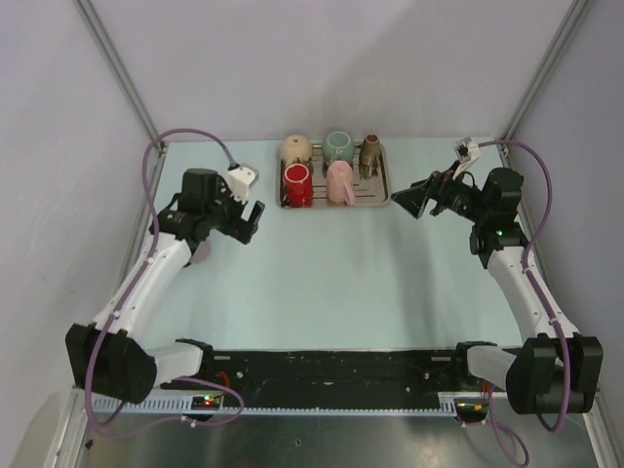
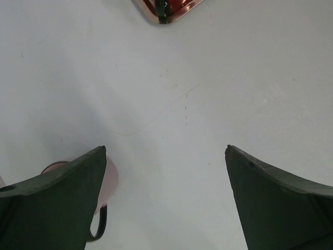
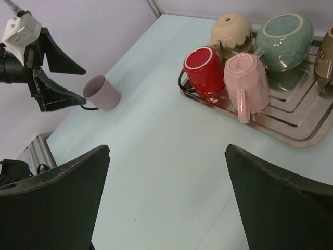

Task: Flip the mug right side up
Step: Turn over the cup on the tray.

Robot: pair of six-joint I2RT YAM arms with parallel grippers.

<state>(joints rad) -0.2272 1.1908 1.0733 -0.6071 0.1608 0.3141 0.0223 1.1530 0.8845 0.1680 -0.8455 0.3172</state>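
Moving step: the left gripper (image 1: 249, 224), claw wide and empty, hovers over a mauve mug (image 3: 101, 92) seemingly right side up near the table's (image 1: 341, 283) left edge, and next must move clear of it; the right gripper (image 1: 409, 203) is also wide.

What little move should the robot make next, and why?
Probably ease the left jaws away from the mauve mug with a black handle. They stand wide open and empty, and that mug sits alone on the pale blue table just beside them, apparently right side up, apart from the metal tray.
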